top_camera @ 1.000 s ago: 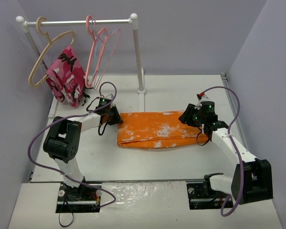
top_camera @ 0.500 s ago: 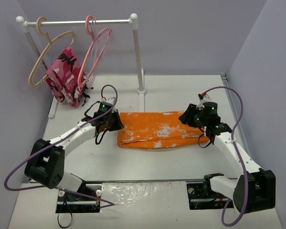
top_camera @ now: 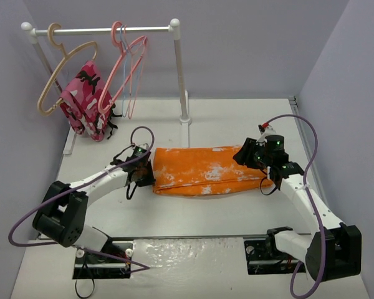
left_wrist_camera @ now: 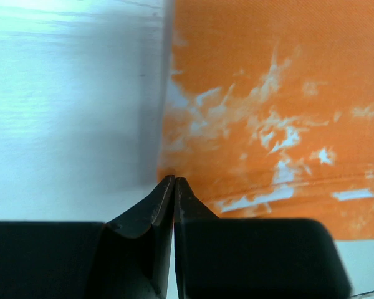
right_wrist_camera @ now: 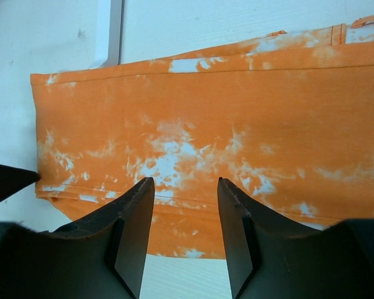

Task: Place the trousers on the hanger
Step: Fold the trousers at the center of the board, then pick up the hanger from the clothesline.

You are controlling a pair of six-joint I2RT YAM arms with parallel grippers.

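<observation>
Left jaws are pressed together, tips at the trousers' (top_camera: pixel 202 169) 9 o'clock end; my right jaws stand apart over the 3 o'clock end. White counter (top_camera: pixel 174 212) shows at their 6 and 12 o'clock sides. They lie flat mid-counter, long axis 9-to-3. At 11 o'clock the hanger (top_camera: pixel 116 23) hangs on the rail (top_camera: pixel 87 28).

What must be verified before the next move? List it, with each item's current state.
1. Left tool shut at the trousers' left edge: ok.
2. Cloth actually pinched in the left tool: cannot tell.
3. Right tool gripping the trousers: not ok; it is open above them, with nothing between its fingers.
4. Trousers lying folded flat on the table: ok.
5. Hanger taken off the rail: not ok; it hangs there.
</observation>
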